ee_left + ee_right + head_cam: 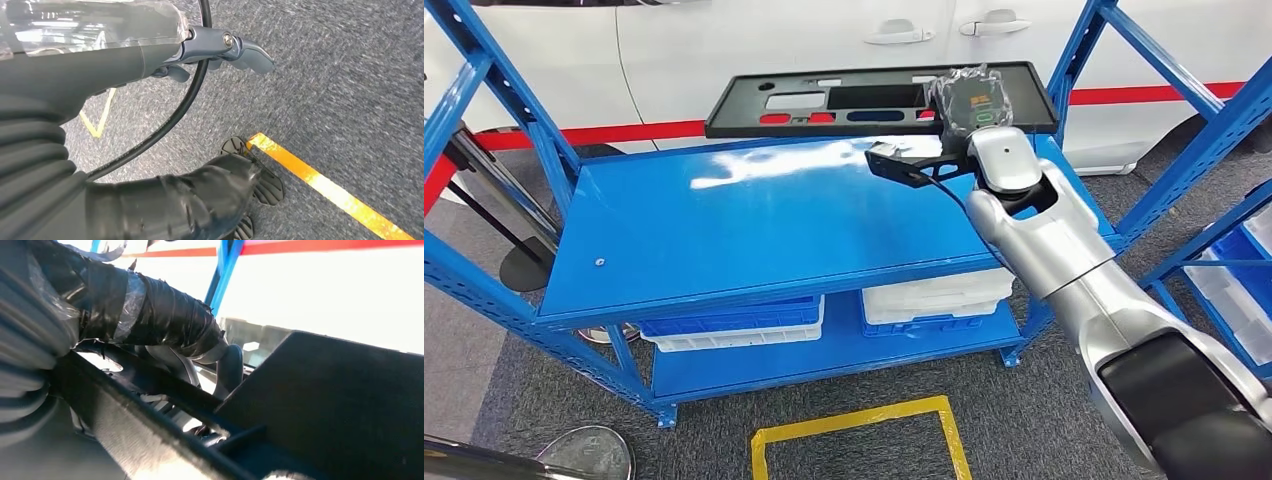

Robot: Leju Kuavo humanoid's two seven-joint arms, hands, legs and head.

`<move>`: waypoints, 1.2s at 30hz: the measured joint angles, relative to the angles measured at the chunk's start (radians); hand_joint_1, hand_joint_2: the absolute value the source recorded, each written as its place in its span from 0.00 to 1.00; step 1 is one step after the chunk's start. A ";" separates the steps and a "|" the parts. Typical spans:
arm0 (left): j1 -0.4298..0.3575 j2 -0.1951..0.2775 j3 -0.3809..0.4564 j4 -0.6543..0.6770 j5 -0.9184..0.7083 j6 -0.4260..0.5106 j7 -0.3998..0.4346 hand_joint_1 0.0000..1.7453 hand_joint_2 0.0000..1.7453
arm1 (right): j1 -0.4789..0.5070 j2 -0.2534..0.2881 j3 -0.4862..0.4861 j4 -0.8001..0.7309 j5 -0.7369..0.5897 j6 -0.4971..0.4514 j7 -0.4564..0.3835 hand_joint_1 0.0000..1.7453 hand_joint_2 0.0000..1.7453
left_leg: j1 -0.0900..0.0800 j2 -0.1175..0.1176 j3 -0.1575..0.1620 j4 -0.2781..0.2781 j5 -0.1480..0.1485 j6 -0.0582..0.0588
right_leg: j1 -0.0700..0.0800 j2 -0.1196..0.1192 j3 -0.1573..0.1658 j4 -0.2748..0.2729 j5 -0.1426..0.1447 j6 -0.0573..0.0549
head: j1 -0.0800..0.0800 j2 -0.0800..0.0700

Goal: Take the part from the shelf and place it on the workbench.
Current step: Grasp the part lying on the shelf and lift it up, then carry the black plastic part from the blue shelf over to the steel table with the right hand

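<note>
The part is a long black panel (864, 100) with several cut-outs, held up above the back edge of the blue shelf's top board (724, 220). My right hand (972, 100), wrapped in clear film, sits on the panel's right end. In the right wrist view its taped thumb (160, 315) lies over the panel's rim (150, 410), and its dark fingers (229, 371) curl down through an opening behind the rim, gripping it. My left hand (150, 65) hangs over the grey carpet, fingers stretched out, holding nothing.
Blue and white bins (734, 322) stand on the lower board. A white car (754, 40) is close behind the shelf. A second blue rack (1234, 250) stands to the right. Yellow tape (864, 420) marks a square on the carpet in front.
</note>
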 joint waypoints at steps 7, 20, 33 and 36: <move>0.001 0.001 -0.004 0.000 -0.023 -0.040 -0.024 0.00 1.00 | 0.000 -0.046 -0.004 -0.128 -0.003 0.000 0.003 1.00 1.00 | 0.000 0.000 0.000 0.000 0.000 0.000 | 0.000 0.000 0.000 0.000 0.000 0.000 | 0.000 0.000; 0.000 0.002 0.027 0.000 0.022 -0.035 -0.047 0.00 1.00 | 0.008 -0.062 -0.013 -0.192 -0.029 0.014 -0.001 1.00 1.00 | 0.000 0.000 0.000 0.000 0.000 0.000 | 0.000 0.000 -0.001 0.000 0.000 0.000 | 0.000 0.000; -0.001 0.003 0.044 0.000 0.020 -0.027 -0.048 0.00 1.00 | 0.008 -0.062 -0.016 -0.205 -0.042 0.013 -0.008 1.00 1.00 | 0.000 0.000 0.000 0.000 0.000 0.000 | 0.000 0.000 -0.001 0.000 0.000 0.000 | 0.000 0.000; -0.001 0.002 0.046 0.000 0.022 -0.020 -0.048 0.00 1.00 | 0.012 -0.062 -0.017 -0.207 -0.042 0.002 -0.008 1.00 1.00 | 0.000 0.000 0.000 0.000 0.000 0.000 | 0.000 0.000 -0.001 0.000 0.000 0.000 | 0.000 0.000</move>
